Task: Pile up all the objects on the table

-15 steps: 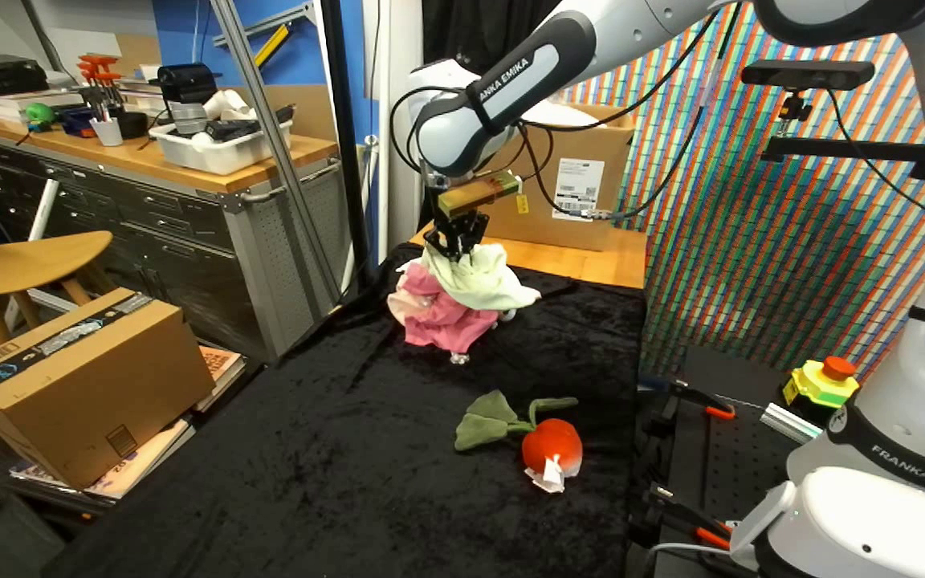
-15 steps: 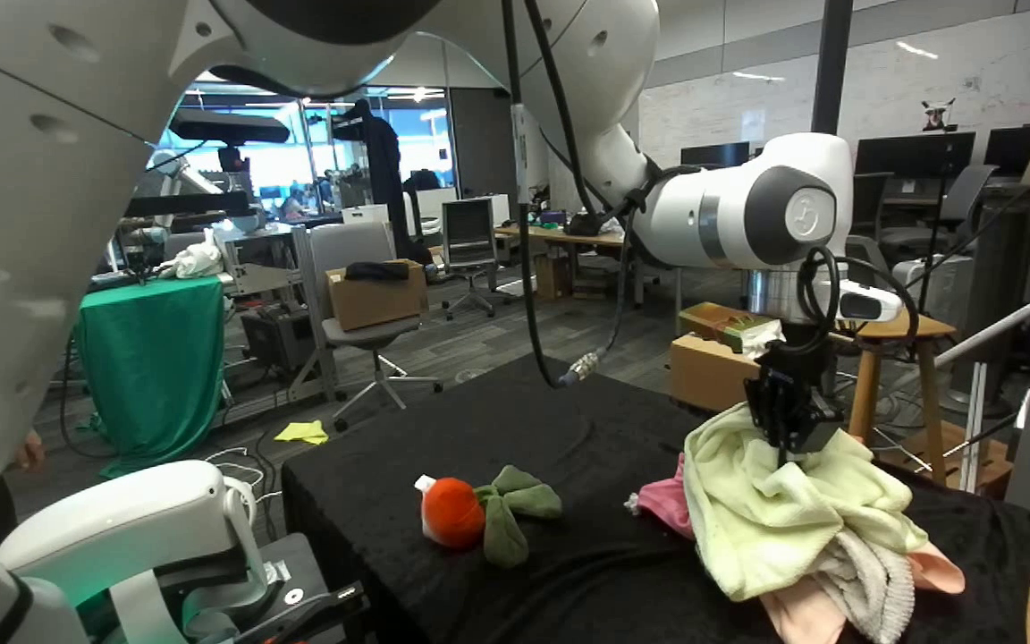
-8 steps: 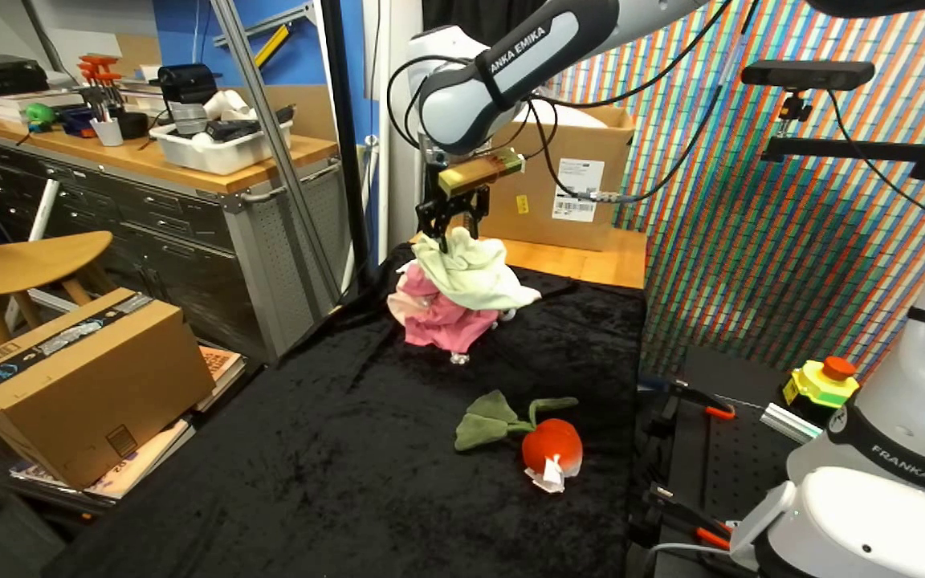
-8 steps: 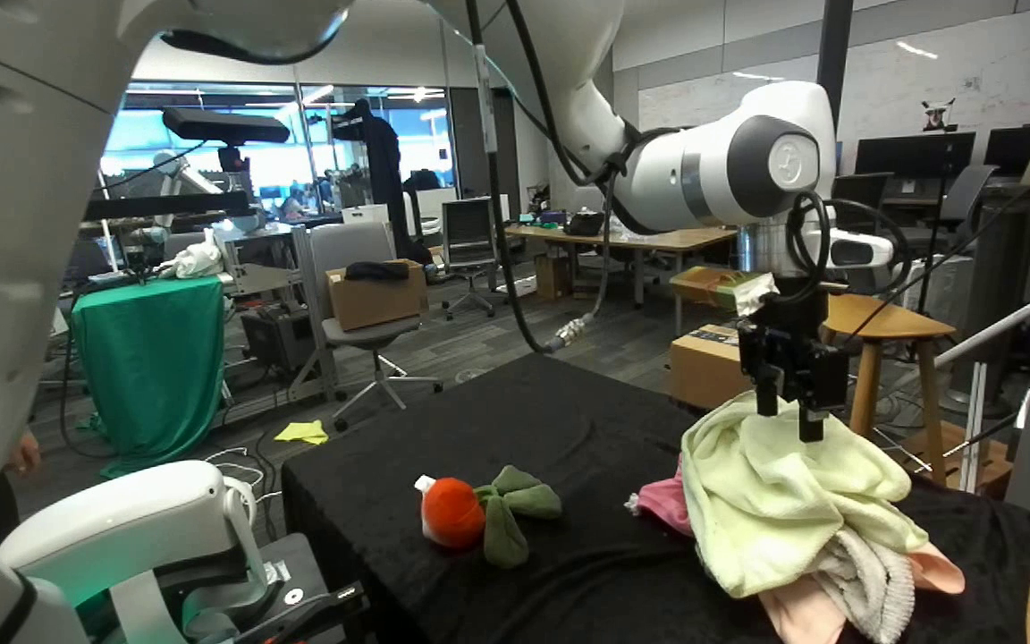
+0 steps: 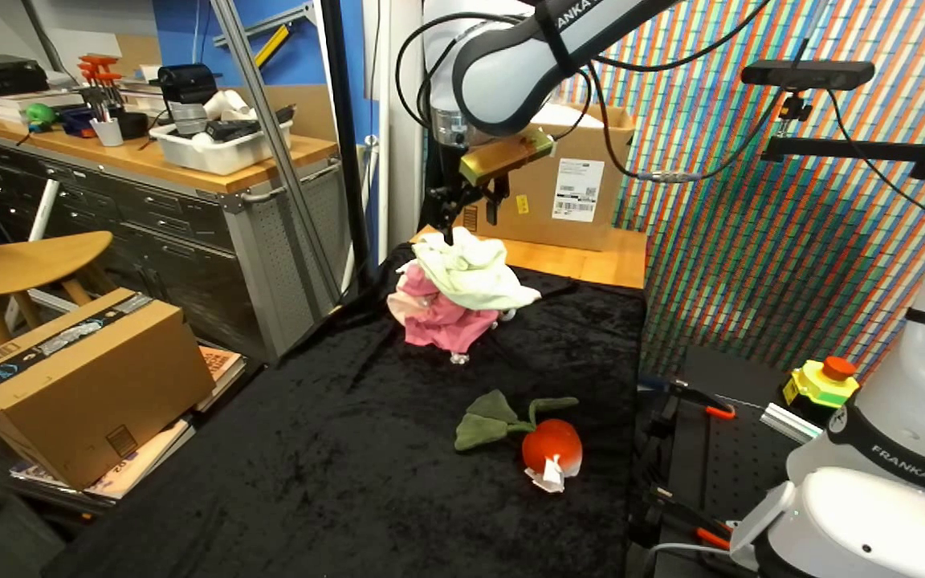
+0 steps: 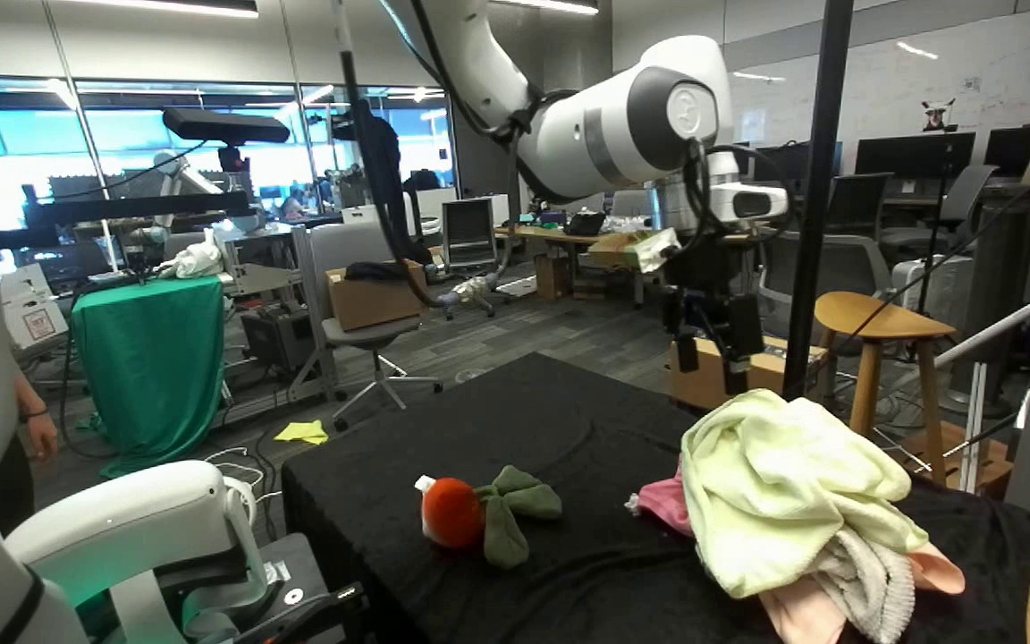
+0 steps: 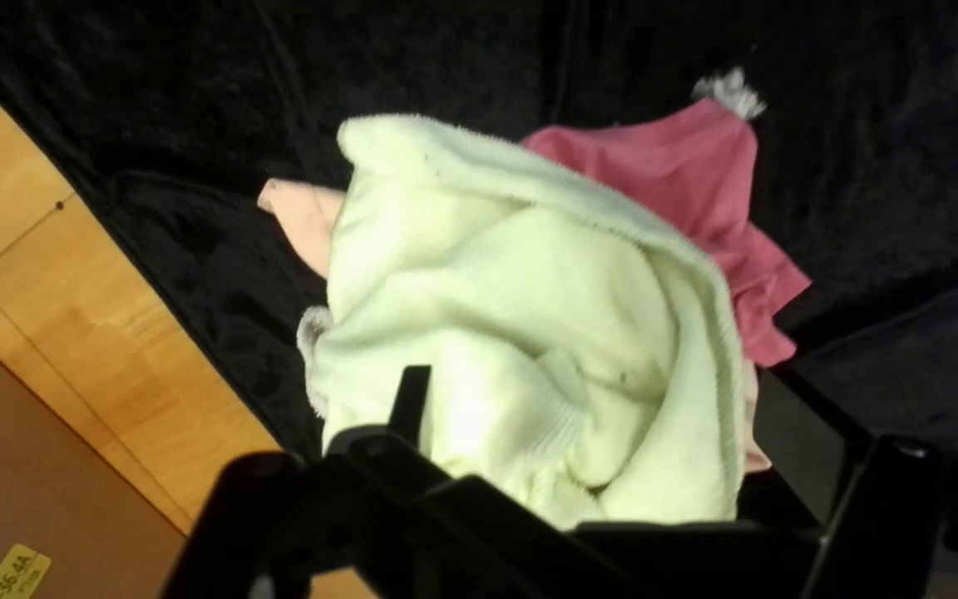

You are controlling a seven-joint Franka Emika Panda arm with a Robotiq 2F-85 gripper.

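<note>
Fingers point(image 6: 687, 354), spread apart, hang higher above the pale green cloth point(image 6: 783, 487) than a second ago.

In an exterior view, I'm seeing a cardboard box point(image 5: 101, 385) sitting nearer than a wooden stool point(image 5: 21, 261) at left, a white bin point(image 5: 218, 158) resting on a workbench point(image 5: 129, 159) beyond. In an exterior view, I'm spotting a green cloth point(image 6: 153, 376) hanging far off at left and, right of it, a gray chair point(image 6: 350, 244) holding a carton point(image 6: 374, 309).
</note>
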